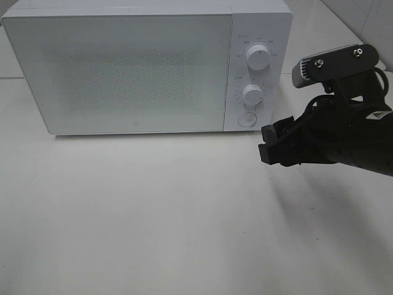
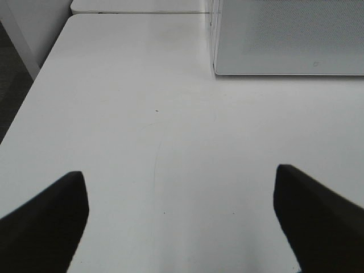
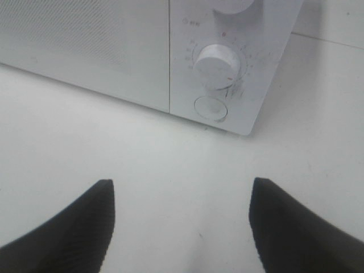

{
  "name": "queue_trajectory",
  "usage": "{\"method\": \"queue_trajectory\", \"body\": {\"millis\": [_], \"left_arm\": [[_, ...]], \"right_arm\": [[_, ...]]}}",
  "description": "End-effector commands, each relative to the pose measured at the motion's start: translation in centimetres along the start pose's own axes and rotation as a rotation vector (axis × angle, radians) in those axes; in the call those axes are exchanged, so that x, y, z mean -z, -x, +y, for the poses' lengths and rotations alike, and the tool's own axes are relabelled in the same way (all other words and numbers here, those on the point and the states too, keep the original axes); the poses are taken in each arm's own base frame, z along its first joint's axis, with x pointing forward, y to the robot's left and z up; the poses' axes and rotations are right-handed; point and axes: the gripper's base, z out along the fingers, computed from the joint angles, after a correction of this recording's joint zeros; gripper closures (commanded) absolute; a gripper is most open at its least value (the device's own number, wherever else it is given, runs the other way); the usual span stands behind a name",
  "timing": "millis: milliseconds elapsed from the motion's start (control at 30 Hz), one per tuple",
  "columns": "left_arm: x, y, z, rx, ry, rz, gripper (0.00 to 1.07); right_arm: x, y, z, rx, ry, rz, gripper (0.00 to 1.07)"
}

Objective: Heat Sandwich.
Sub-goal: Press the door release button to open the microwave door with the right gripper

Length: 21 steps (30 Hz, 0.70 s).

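Note:
No sandwich shows in any view. A white microwave (image 1: 135,67) stands at the back of the table with its door shut. Two round knobs (image 1: 258,57) and a round door button (image 1: 247,119) sit on its right panel. My right gripper (image 1: 270,144) hovers open in front of that panel, to the right, holding nothing. In the right wrist view its fingers (image 3: 74,227) point toward the lower knob (image 3: 215,65) and the button (image 3: 210,107). My left gripper (image 2: 182,222) is open over bare table left of the microwave's corner (image 2: 222,68); it is outside the exterior high view.
The white table (image 1: 153,215) spreads out in front of the microwave. In the left wrist view the table edge (image 2: 34,79) drops off toward a dark floor. A seam (image 2: 136,12) divides this table from another surface behind it.

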Motion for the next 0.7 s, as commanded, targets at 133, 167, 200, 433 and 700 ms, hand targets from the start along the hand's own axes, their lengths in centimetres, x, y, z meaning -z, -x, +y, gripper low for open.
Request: {"method": "queue_trajectory", "body": {"millis": [133,167,200,433,700], "left_arm": [[0.2,-0.1,-0.1,0.004,-0.004,-0.027,0.25],[0.2,-0.1,-0.1,0.004,-0.004,-0.027,0.25],[0.2,-0.1,-0.1,0.004,-0.004,-0.027,0.25],[0.2,-0.1,-0.1,0.004,-0.004,-0.027,0.25],[0.2,-0.1,-0.1,0.004,-0.004,-0.027,0.25]], "right_arm": [[0.0,0.5,-0.8,-0.046,0.013,0.076,0.40],[-0.2,0.8,-1.5,-0.047,0.033,0.094,0.40],[-0.2,0.8,-1.5,-0.047,0.033,0.094,0.40],[-0.4,1.7,-2.3,-0.002,0.078,0.081,0.40],[-0.2,1.8,-5.3,-0.197,0.060,0.222,0.40]]}}
